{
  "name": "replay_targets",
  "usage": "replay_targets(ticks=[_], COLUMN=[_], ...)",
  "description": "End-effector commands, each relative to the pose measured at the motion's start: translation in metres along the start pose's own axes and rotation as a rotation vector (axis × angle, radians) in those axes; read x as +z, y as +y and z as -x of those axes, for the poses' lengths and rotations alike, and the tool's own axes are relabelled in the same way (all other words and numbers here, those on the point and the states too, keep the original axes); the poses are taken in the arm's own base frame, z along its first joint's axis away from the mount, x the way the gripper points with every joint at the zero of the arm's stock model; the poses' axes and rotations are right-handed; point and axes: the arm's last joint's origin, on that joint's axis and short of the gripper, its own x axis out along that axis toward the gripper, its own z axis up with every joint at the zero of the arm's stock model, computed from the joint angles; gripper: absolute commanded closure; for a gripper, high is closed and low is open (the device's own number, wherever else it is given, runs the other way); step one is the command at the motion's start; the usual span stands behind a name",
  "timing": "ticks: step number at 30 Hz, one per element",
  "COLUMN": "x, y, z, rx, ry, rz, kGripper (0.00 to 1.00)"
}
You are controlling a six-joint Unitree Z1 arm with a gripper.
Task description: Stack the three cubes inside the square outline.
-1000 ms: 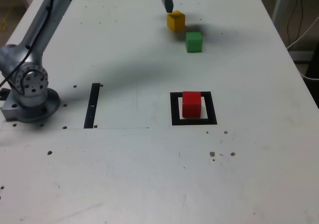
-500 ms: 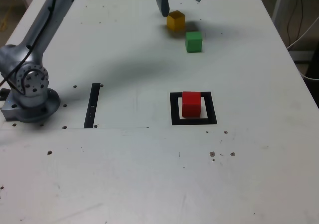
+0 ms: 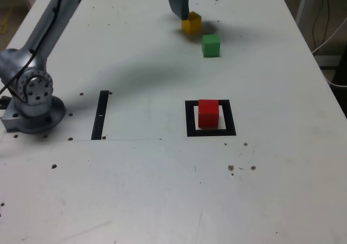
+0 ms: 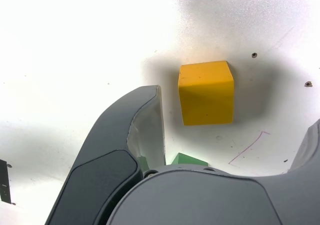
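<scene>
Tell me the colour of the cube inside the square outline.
Red cube; the exterior view shows it best.

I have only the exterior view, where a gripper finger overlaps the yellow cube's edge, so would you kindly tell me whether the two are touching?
Observer: No contact shows in the wrist view; bare tabletop is visible between the yellow cube and the nearer finger.
Operator: Thank you. Is the cube midway between the two fingers?
Observer: No, in the wrist view it appears much closer to one finger than to the other, with the gripper wide open.
Operator: Is there any marking on the table by that cube that I might be missing?
Observer: Yes, a thin magenta line is drawn on the tabletop near it.
</scene>
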Motion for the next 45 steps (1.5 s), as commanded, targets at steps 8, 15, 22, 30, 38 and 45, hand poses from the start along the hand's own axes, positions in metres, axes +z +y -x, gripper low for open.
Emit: replay_targets(ticks=[8, 15, 22, 30, 38, 45], x=[0.000, 0.006, 0.010, 0.010, 0.011, 0.013], y=[0.000, 0.002, 0.007, 0.012, 0.012, 0.013], z=[-0.013, -0.029, -0.037, -0.039, -0.039, -0.037], rx=[-0.023, -0.040, -0.054, -0.071, -0.065, -0.047], ry=[0.051, 0.084, 0.085, 0.082, 0.080, 0.061], rz=[0.005, 0.010, 0.021, 0.033, 0.047, 0.047], kGripper=[0.00, 0.00, 0.01, 0.10, 0.38, 0.67])
